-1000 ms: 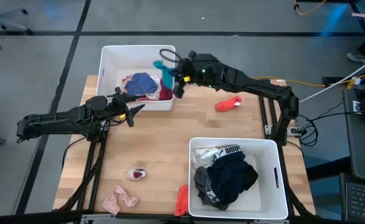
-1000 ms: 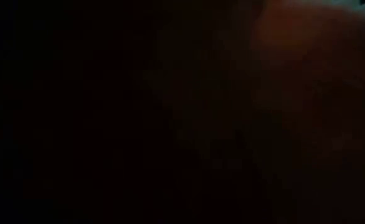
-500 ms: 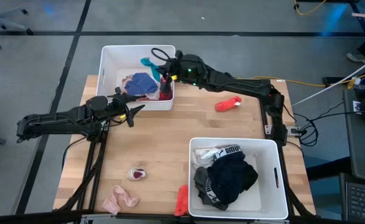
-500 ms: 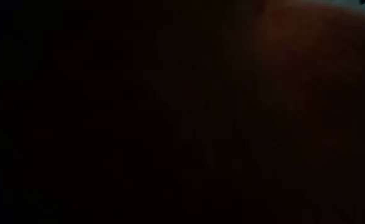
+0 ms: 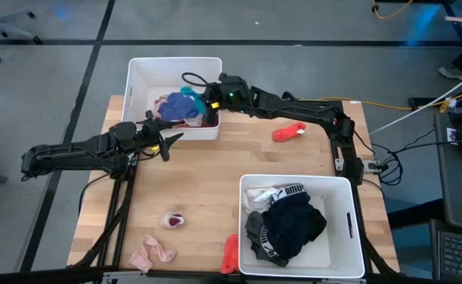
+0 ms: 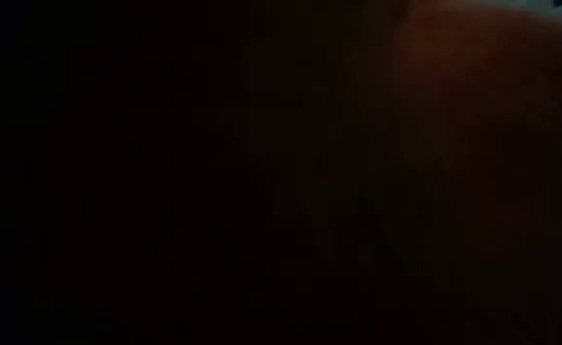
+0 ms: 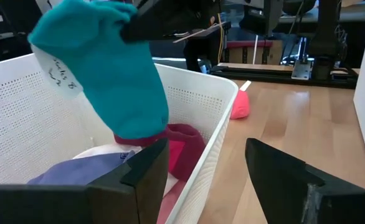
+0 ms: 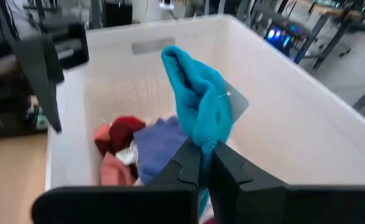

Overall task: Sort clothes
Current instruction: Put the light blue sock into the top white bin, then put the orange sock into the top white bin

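Clothes are partly sorted: your right gripper [image 5: 202, 98], clenched on a teal sock [image 5: 188, 92], hangs over the far bin [image 5: 136, 71]; left gripper [image 5: 166, 143] waits released; four pieces remain on the bench [image 5: 215, 166].

Legible text "PUMA" on the black clothes

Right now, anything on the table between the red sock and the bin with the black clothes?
High view: nothing lies between the red sock and the white bin holding black clothes, only bare wooden tabletop.
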Action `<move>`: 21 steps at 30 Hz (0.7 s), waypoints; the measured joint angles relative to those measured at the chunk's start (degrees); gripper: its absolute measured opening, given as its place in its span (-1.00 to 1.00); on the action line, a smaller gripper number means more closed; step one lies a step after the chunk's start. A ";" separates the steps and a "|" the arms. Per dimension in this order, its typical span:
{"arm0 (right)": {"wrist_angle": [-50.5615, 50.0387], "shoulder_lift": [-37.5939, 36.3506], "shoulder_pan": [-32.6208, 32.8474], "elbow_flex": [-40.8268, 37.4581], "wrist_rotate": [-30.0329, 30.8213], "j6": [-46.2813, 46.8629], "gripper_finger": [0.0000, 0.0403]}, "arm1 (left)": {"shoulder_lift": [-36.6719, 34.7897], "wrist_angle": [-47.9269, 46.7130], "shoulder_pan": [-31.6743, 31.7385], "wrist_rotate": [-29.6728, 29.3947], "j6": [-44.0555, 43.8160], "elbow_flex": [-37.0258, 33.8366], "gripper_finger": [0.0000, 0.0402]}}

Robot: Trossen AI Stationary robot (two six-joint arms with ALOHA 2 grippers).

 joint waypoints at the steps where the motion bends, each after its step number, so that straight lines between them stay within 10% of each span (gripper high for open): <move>1: -0.61 0.00 0.02 0.00 0.02 0.24 -0.91 | 0.00 0.00 0.00 -0.01 -0.02 0.00 0.01; 10: -3.40 0.00 0.02 0.00 0.04 3.90 -0.79 | -0.02 -0.09 0.00 0.00 -0.31 0.00 0.01; 21: -12.71 -1.04 0.68 0.28 1.97 4.67 0.20 | -0.02 -0.31 -0.01 -0.01 -0.24 0.00 0.01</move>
